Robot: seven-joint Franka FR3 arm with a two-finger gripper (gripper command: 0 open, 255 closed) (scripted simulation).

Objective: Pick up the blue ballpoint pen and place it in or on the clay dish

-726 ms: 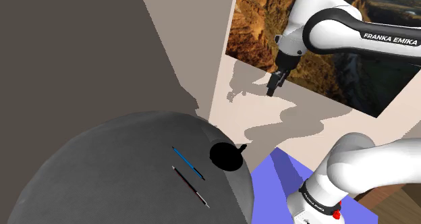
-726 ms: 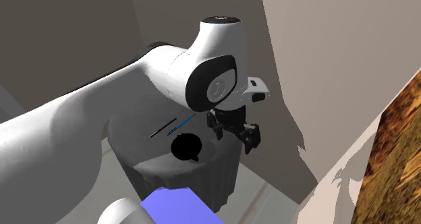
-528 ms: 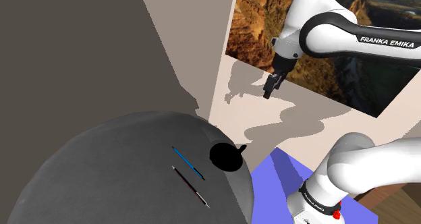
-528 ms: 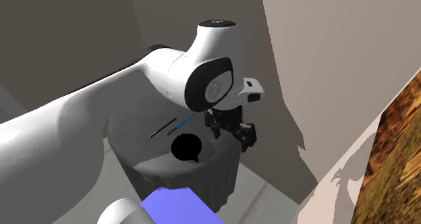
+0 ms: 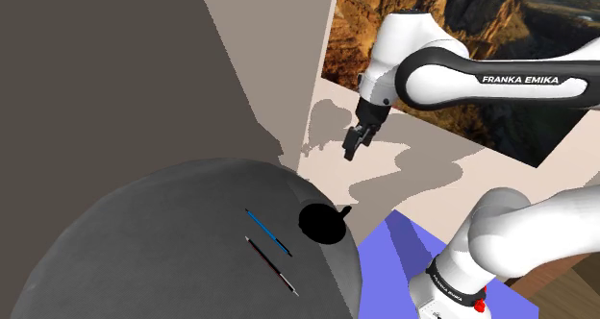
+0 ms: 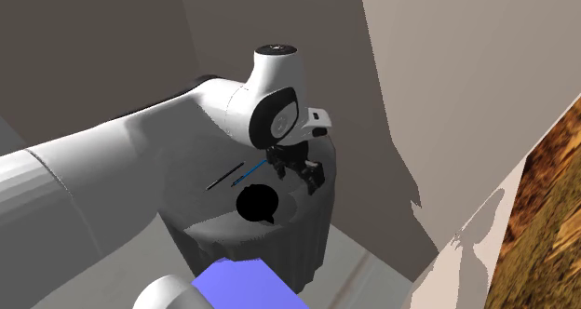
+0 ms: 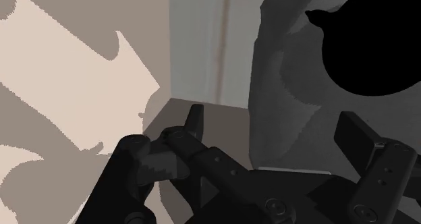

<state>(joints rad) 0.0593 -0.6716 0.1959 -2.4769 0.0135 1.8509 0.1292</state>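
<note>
A thin blue pen (image 5: 267, 231) lies on the round grey table (image 5: 163, 235), a short way from a black round dish (image 5: 322, 223) near the table's edge at the shoulder view's right. My gripper (image 5: 350, 150) hangs in the air above and beyond the dish, off the table's far edge, pointing down. The second exterior view has the gripper (image 6: 300, 177) just past the blue pen (image 6: 251, 171) and above the dish (image 6: 257, 203). In the wrist view the gripper (image 7: 273, 129) is open with nothing between its fingers, and the dish (image 7: 371, 47) lies ahead on the table (image 7: 283, 74).
A second, dark pen (image 5: 271, 266) lies beside the blue one, nearer the table's front. A grey wall corner (image 5: 279, 144) stands close behind the table. A canyon picture (image 5: 452, 19) hangs behind the arm. The violet-blue stand top (image 5: 394, 245) sits beside the table.
The arm has swung toward the shoulder view's left and a little down, bringing the gripper closer to the table. Its fingers stay apart. Pens and dish have not moved.
</note>
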